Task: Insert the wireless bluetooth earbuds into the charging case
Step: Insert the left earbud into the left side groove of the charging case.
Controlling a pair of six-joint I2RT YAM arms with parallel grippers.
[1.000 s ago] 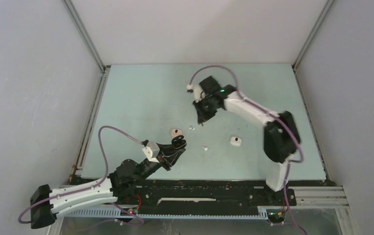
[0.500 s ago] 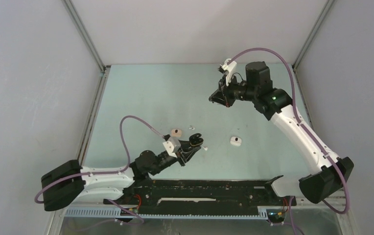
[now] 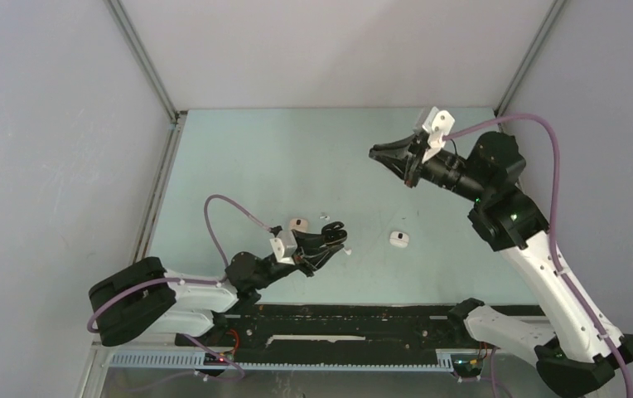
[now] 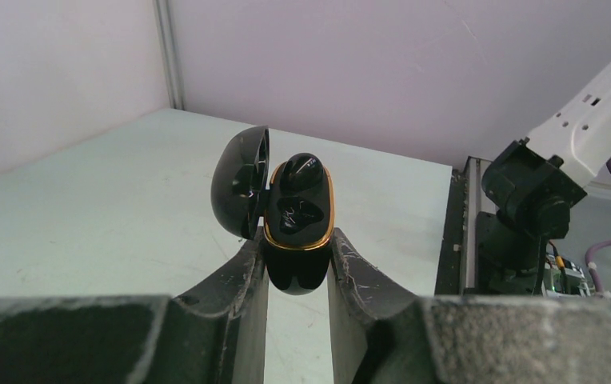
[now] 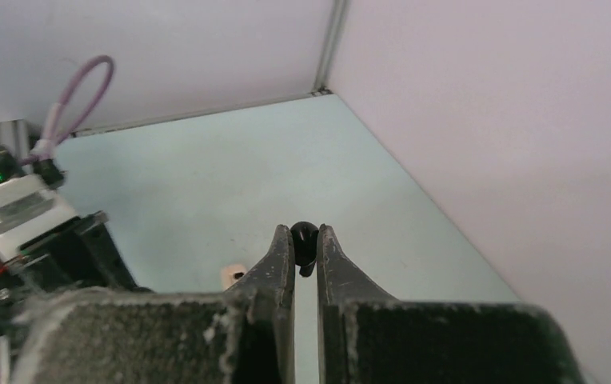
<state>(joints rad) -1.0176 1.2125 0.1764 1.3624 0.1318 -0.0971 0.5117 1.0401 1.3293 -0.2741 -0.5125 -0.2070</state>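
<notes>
Right gripper [image 5: 305,231] now lifted off table [image 3: 247,166], moved toward the far side, fingers pinching black earbud [image 5: 304,246]. Left gripper [image 4: 296,240] clamps open black case [image 4: 300,276]. Insertion likely next.

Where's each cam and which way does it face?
Top external: above and behind the bases, looking down at the table; left arm and right arm show.
Left wrist: looks along the left gripper, clamped on the open black case; right arm beyond.
Right wrist: along the right gripper, pinching a black earbud, down at the table.
Shared: top and left wrist both show the case.
</notes>
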